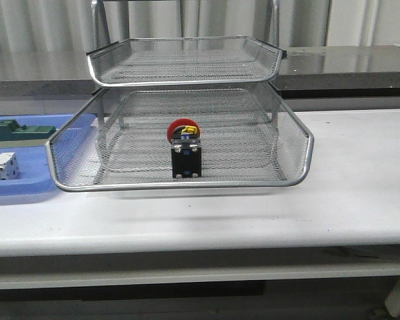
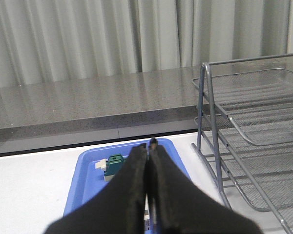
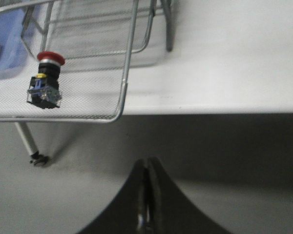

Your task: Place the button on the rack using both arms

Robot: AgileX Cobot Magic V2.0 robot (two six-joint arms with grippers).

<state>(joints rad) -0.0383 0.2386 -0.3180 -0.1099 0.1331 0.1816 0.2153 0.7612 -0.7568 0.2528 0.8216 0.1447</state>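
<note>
The button [image 1: 185, 150], red mushroom cap uppermost, stood in the lower tray of the wire-mesh rack [image 1: 295, 179] near its front rim, on the white bench [image 1: 360, 193]. Left gripper [image 2: 149, 146] and right gripper [image 3: 147, 168] had jaws pressed together, empty. No writing was legible.

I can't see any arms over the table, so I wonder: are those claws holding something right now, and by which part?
Nothing is held. The left gripper and right gripper are both shut on nothing. The button lies free in the rack.
</note>
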